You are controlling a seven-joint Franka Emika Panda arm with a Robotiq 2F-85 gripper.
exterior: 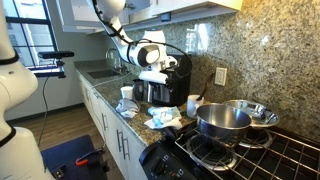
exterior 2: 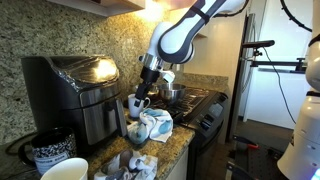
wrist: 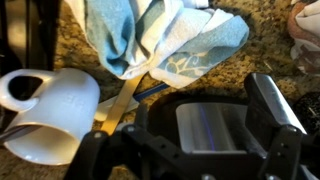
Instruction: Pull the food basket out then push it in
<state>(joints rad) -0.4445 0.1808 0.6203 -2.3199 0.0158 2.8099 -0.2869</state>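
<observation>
Granite counter is occupied by one air fryer, its food basket seated inside. One white mug and one cloth are overhung by the gripper, spread wide, empty. Two steel pots are seen.

a white cup sits at the lower left of the wrist view, just beside a blue-and-white cloth crumpled across the top, both on speckled granite. in an exterior view a steel pot stands on the stove at lower right, a wall outlet above it. a dark mug stands at lower left in an exterior view.
</observation>
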